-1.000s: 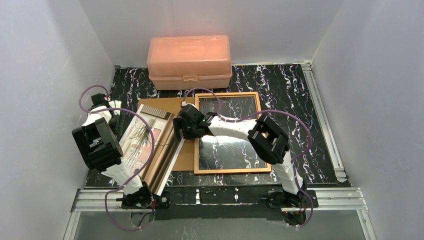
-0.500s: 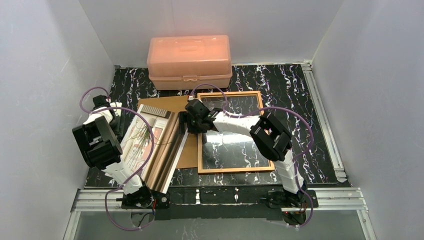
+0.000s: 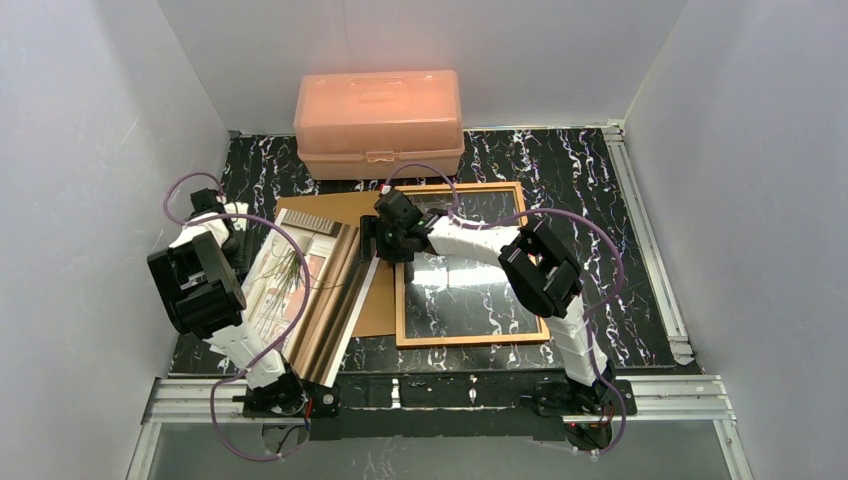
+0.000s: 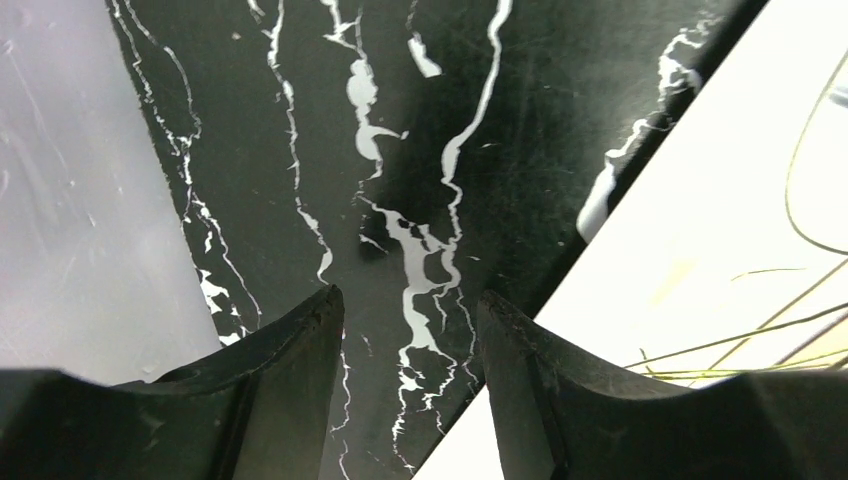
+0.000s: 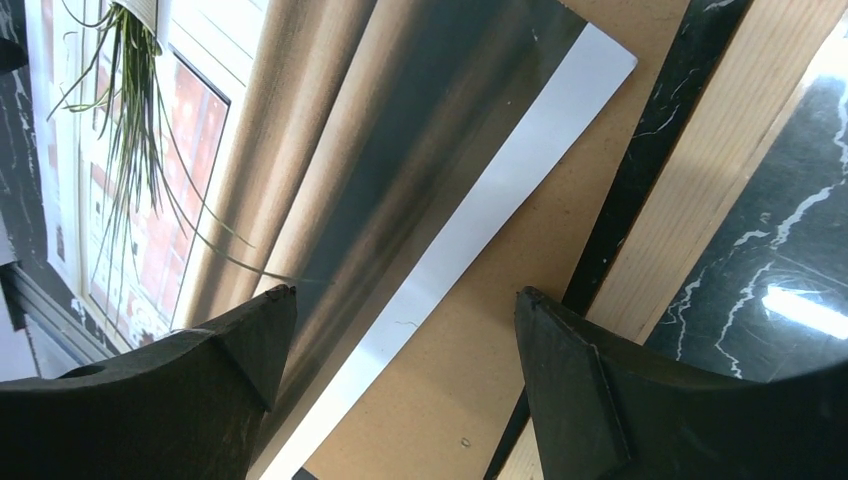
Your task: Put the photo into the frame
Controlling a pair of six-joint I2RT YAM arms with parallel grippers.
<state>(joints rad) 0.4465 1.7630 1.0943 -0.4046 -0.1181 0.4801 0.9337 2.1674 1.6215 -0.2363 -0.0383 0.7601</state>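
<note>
The photo [image 3: 322,310] lies face up at the table's left, its plant picture [image 5: 130,130] upward and its right part resting on a brown backing board [image 3: 378,310]. The frame [image 3: 472,340], with its thin orange-brown border [image 5: 720,170], lies flat to the right. My right gripper [image 3: 372,250] [image 5: 405,295] hangs open over the photo's white right edge and the board, with nothing between its jaws. At the photo's left edge [image 4: 700,200], my left gripper [image 3: 237,250] [image 4: 410,310] stands open over bare marble, one finger [image 4: 540,370] above the paper's edge.
A pink translucent box [image 3: 378,122] stands at the back of the marble table [image 3: 580,180]. White walls close in left, right and behind. A metal rail [image 3: 640,210] runs along the right edge. Glare shows on a clear surface inside the frame.
My right gripper has moved away from me and slightly right along the photo's right edge. The frame has shifted a little to the right. The left arm has barely moved.
</note>
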